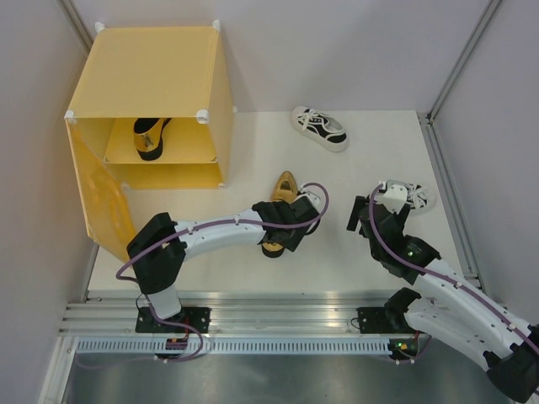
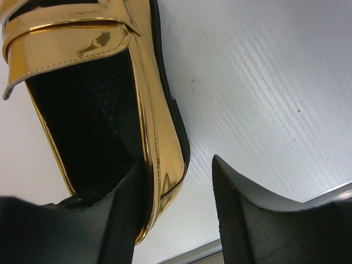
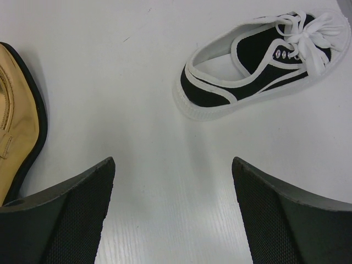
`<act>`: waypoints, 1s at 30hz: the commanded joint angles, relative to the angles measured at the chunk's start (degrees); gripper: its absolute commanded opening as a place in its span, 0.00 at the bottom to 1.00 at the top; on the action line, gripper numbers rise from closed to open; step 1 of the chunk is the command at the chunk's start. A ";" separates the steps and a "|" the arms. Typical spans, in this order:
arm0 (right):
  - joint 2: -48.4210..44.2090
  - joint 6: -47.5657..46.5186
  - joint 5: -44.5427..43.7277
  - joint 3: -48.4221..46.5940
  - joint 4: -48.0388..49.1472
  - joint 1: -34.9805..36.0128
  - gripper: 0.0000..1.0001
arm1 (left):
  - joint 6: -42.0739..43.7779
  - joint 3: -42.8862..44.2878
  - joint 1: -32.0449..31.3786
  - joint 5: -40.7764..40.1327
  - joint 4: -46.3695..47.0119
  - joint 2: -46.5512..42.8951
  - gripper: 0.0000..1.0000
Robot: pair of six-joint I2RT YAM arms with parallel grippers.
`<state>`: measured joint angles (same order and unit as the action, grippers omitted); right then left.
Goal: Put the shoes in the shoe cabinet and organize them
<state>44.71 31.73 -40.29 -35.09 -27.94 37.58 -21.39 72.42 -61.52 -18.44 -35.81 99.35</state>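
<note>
The left fingers (image 2: 258,220) straddle a gold loafer (image 2: 162,137) on the desk (image 1: 337,244).
One finger inside, one outside, not clamped; the right fingers (image 3: 71,220) hang spread near a sneaker (image 3: 220,96).

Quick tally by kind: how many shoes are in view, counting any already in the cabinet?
Gold loafers: 2, the shelved loafer and the table loafer
White sneakers: 2, the far sneaker and the near sneaker
Total: 4

Cabinet (image 1: 143,63) far left, 1 loafer (image 1: 149,137) on its shelf (image 1: 189,151), second loafer (image 1: 286,187) right of it, 2 sneakers (image 1: 320,128) further right
</note>
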 commanded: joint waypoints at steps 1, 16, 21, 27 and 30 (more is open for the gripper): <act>-0.06 0.44 0.39 0.37 0.61 -0.14 0.91 | -0.23 2.46 -0.01 -0.90 -1.98 0.58 0.54; -0.23 0.18 0.92 0.90 1.22 -0.23 0.91 | -0.50 1.23 0.52 -0.81 -4.52 1.20 0.35; -0.41 0.27 0.92 1.08 1.23 -0.14 0.90 | -0.50 0.97 2.36 1.03 -4.79 1.02 0.28; -0.67 0.18 1.01 1.16 1.23 -0.14 0.90 | -0.32 0.88 2.98 1.82 -4.97 -1.52 0.02; -0.68 0.18 1.09 1.25 1.40 -0.14 0.90 | 0.29 -0.17 2.98 1.13 -5.84 -3.89 0.02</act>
<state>44.73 31.73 -39.22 -34.09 -27.81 37.58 -21.82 72.79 -59.16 -15.07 -37.69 99.55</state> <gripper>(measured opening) 0.904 0.051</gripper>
